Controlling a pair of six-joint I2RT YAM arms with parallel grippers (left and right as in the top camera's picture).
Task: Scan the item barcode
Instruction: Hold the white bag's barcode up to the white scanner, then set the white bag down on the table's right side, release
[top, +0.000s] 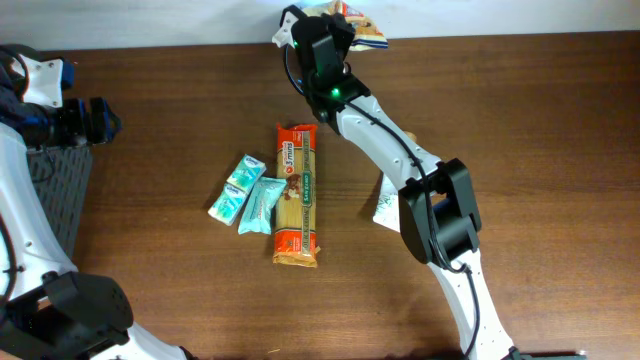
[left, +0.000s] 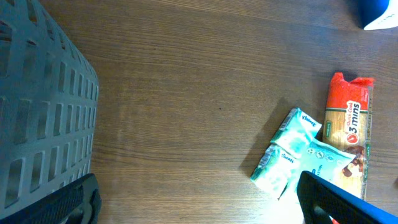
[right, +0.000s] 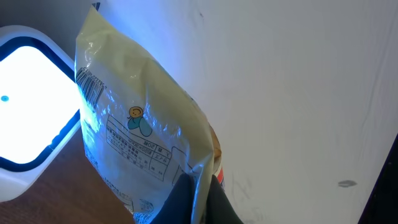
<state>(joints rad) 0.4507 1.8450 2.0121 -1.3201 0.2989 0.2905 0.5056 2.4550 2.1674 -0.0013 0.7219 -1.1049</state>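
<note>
At the far edge of the surface (top: 180, 280), I am holding the snack bag (right: 143, 124) clenched in my right pincer (right: 198, 196) beside the scanner (right: 25, 106); it is looking light, crinkly and slippery, so I am pinching its edge seam. My left pincer (left: 199, 208) is idling, spread wide.

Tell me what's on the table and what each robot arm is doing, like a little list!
right end effector: shut on a yellow bag, held beside the glowing scanner
barcode: on the bag's edge nearest the scanner
left end effector: open, empty, above the table by the grey basket
centre: pasta pack lying flat, two tissue packs just left of it in the overhead view
beside right arm: white pouch
</note>
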